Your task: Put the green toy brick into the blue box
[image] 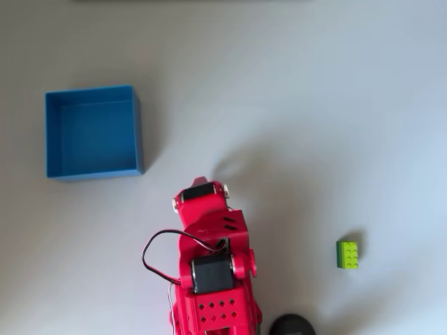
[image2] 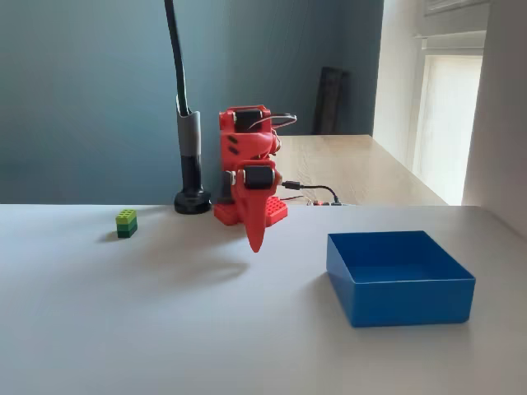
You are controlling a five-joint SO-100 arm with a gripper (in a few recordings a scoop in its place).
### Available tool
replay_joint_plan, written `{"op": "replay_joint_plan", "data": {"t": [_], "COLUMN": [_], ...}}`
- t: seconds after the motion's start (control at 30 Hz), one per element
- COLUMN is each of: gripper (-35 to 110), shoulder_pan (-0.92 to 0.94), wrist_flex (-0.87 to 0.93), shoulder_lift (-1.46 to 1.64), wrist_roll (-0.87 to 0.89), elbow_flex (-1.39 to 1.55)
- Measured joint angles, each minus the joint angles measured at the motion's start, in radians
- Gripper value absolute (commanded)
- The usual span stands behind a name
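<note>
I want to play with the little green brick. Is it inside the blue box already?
No, the green brick sits on the bare table, far to the right of the blue box in the overhead view.

One green toy brick (image: 348,254) on the table, one blue box (image: 94,132), one red arm (image2: 249,169), and one black lamp stand (image2: 190,156) behind it.
</note>
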Motion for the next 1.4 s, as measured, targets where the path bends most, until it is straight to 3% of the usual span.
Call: {"op": "replay_joint_plan", "data": {"t": [0.23, 0.37, 0.63, 1.03, 1.4], "gripper": [1, 13, 18, 31, 34], "shoulder_pan": [0.061, 0.103, 0.253, 0.669, 1.034], "wrist_flex": [-0.035, -0.035, -0.035, -0.037, -0.037], "shoulder_lift": [-0.120, -0.262, -0.525, -0.847, -1.072], "wrist_roll": [0.057, 0.095, 0.155, 0.196, 0.199], "elbow_flex": [-0.057, -0.149, -0.334, -0.551, -0.673]}}
